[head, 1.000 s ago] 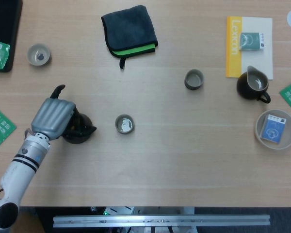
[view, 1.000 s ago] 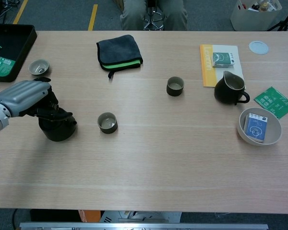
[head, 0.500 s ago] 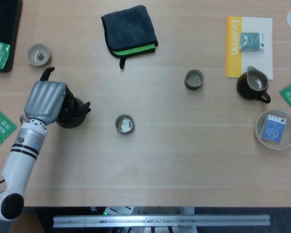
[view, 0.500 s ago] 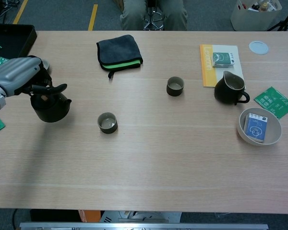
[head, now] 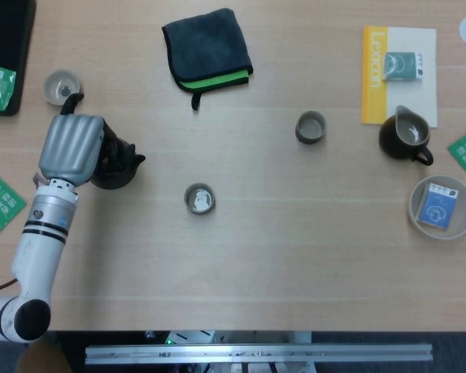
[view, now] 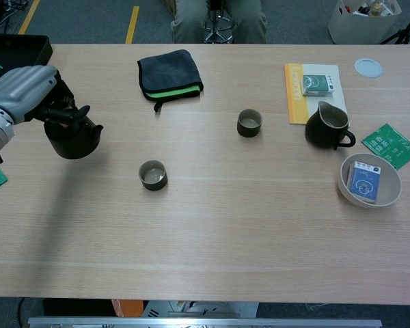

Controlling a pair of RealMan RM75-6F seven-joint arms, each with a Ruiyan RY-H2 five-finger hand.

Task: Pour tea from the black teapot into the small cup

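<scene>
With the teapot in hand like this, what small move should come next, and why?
Probably carry the black teapot rightward toward the small grey cup. The left hand grips the teapot, its spout points right, and bare table separates it from the cup.

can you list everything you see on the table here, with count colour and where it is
black teapot: 1, black, far left, held up
small cups: 3, grey-green, one centre-left, one centre, one far left
cloth: 1, dark grey with green edge, top centre
pitcher: 1, black, right
booklet: 1, yellow and white, top right, green box on it
bowl: 1, beige, right edge, blue packet inside
green packets: several, left and right edges
tray: 1, black, top left
left hand: 1, grey, grips the teapot
</scene>
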